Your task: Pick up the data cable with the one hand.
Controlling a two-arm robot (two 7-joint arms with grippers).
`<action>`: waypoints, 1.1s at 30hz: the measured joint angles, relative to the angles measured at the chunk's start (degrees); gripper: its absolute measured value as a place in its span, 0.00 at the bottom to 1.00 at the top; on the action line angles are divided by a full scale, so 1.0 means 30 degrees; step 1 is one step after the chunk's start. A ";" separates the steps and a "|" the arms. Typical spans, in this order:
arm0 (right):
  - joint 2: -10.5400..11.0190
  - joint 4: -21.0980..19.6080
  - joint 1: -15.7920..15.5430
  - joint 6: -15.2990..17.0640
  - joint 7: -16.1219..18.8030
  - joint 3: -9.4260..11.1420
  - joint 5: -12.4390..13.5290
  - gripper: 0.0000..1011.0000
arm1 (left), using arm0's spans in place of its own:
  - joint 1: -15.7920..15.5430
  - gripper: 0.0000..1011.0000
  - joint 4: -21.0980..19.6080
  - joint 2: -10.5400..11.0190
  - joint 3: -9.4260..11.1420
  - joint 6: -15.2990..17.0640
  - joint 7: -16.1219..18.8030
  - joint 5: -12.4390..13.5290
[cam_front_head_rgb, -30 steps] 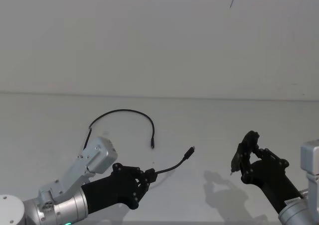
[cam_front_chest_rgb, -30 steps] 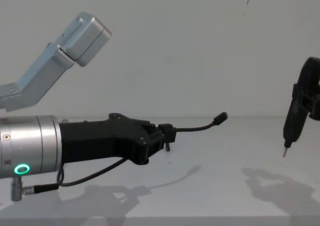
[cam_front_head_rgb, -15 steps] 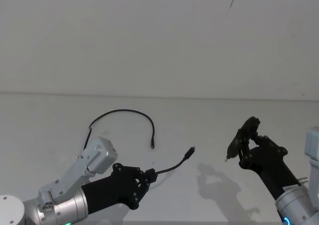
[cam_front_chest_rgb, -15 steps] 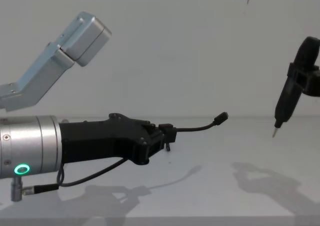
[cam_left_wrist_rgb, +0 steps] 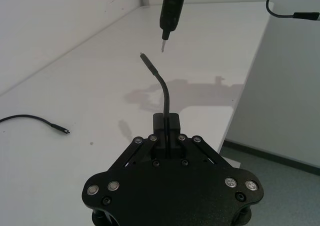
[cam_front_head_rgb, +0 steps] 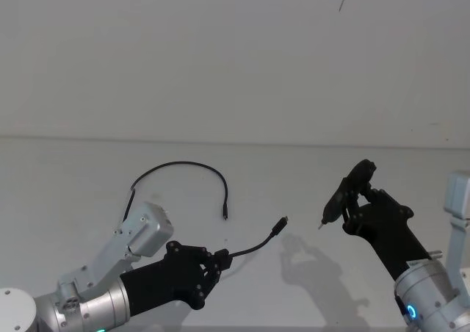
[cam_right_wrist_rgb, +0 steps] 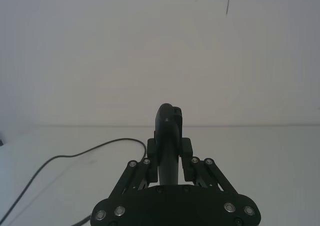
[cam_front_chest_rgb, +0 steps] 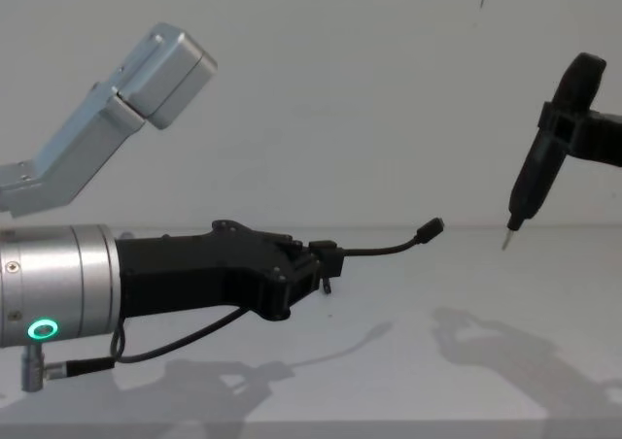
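Note:
The data cable point(cam_front_head_rgb: 180, 164) lies partly in an arc on the white table, one plug end point(cam_front_head_rgb: 225, 214) pointing toward me. It also runs across the table in the left wrist view point(cam_left_wrist_rgb: 31, 118) and the right wrist view point(cam_right_wrist_rgb: 70, 155). My left gripper point(cam_front_head_rgb: 218, 259), the black two-finger hand on the silver cylinder with the green ring point(cam_front_chest_rgb: 41, 328), hovers nearer to me than the cable's arc. It is shut on the cable near its other end, which curves up to a small plug point(cam_front_chest_rgb: 429, 228). My right gripper point(cam_front_head_rgb: 355, 202) is shut on a pen-like tool point(cam_front_chest_rgb: 528, 185) and raised at the right.
The tool's tip point(cam_front_head_rgb: 321, 225) points down and left toward the cable's held plug, with a gap between them. The white table point(cam_front_head_rgb: 308, 178) ends at a plain wall behind. Its edge point(cam_left_wrist_rgb: 239, 101) drops off beside my left gripper.
My right gripper has lifted and swung the pen-like tool leftward, closer to the cable's held plug. The left gripper and the data cable have not moved.

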 joint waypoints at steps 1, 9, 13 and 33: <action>-0.0040 -0.0016 0.0017 0.0062 -0.0007 -0.0001 0.0027 0.27 | -0.0001 0.04 0.0001 -0.0001 0.0001 0.0001 0.0000 0.0001; -0.0438 -0.0362 0.0067 0.0712 -0.0051 0.0016 0.0307 0.27 | 0.0000 0.04 0.0001 -0.0001 0.0000 0.0000 0.0000 0.0000; -0.0573 -0.0565 0.0034 0.0897 -0.0037 0.0037 0.0397 0.27 | 0.0000 0.04 0.0000 0.0000 0.0001 -0.0001 0.0000 0.0001; -0.0631 -0.1316 -0.0285 0.0801 0.0973 -0.0166 0.0677 0.27 | -0.0002 0.04 0.0005 -0.0001 0.0000 0.0000 0.0000 0.0001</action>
